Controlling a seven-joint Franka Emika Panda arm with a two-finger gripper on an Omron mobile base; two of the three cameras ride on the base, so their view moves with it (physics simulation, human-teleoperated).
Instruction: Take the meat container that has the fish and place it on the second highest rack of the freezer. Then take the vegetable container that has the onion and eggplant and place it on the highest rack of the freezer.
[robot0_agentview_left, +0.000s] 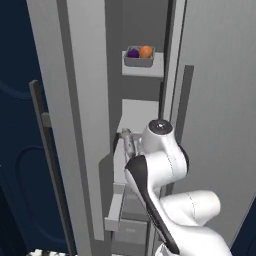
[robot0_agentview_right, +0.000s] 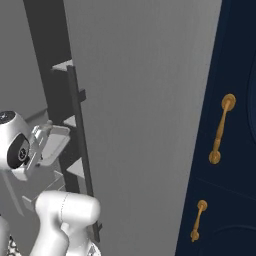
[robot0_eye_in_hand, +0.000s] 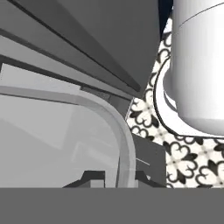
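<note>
Meat container (robot0_agentview_right: 55, 142): report it view by view, beginning with the left base view. (Examiner)

In the left base view my wrist stands inside the open freezer (robot0_agentview_left: 85, 100), low in the shelf stack. The vegetable container (robot0_agentview_left: 139, 60) sits well above me on a shelf (robot0_agentview_left: 146, 71), with the onion (robot0_agentview_left: 145, 51) and eggplant (robot0_agentview_left: 133, 52) inside. Whether that is the highest rack I cannot tell. A pale shelf (robot0_agentview_left: 142, 112) lies just above my hand. (Arm)

Right base view? (Examiner)

The pale tray projects forward from my jaws, which are clenched on its near edge. It tilts slightly and is carried clear of any shelf. (Arm)

Hand view? (Examiner)

The curved rim (robot0_eye_in_hand: 124, 148) of the tray runs straight up from between my jaws. The tray floor spreads to the left and patterned floor tiles (robot0_eye_in_hand: 175, 153) show beyond it. I cannot make out its contents. (Arm)

Recommendation for the step? (Examiner)

In my judgement this is the carry to the second highest rack. I should level the tray, raise it above the shelf edge, then slide it in flat. I should unclench only once it is fully supported. An edge grip invites sagging, so move slowly. (Arm)
</note>
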